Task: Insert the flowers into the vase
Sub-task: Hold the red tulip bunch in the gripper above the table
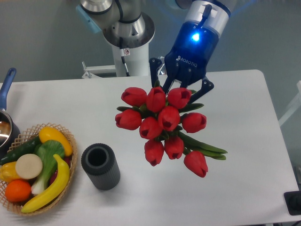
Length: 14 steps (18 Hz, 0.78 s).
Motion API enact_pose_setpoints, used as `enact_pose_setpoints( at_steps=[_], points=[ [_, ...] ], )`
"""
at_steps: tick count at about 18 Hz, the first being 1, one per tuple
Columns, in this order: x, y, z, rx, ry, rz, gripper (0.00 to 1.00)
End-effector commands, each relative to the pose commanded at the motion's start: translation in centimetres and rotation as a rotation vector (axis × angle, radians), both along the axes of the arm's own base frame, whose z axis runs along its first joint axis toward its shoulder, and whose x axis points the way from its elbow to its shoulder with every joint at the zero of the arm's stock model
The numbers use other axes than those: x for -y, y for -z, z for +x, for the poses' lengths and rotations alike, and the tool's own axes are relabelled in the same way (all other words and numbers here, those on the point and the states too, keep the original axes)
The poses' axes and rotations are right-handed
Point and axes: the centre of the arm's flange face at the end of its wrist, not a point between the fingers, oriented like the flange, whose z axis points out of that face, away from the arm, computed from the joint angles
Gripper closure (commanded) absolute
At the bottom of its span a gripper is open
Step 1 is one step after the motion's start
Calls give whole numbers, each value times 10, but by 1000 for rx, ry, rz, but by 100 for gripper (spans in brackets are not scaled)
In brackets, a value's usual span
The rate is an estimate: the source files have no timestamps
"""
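Clearly the matter turns on where the vase (pixel 100 166) stands from the flowers (pixel 163 123): it is down and to the left in the camera view, well apart from the bunch, upright on the tabletop (pixel 244 103) with its round mouth open to the top, just beside the basket (pixel 33 168) of fruit. The hand (pixel 181 84) is clenched on the flowers, gripping among the stems behind the red heads, and the bunch hangs in the air over the middle of the tabletop. Its heads face the camera, so the stem ends are hidden and I cannot tell their tilt. My judgement: the bunch must travel left toward the vase and come stems-first over its mouth.
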Motion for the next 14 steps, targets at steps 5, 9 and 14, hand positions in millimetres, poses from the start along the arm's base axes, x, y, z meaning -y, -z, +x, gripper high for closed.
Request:
enact_pose_setpoints(
  at_steps=[5, 9, 14],
  points=[
    [-2, 3, 3, 5, 5, -3, 71],
    [-4, 2, 4, 2, 11, 0, 71],
    [-8, 2, 6, 3, 21, 1, 71]
  ],
)
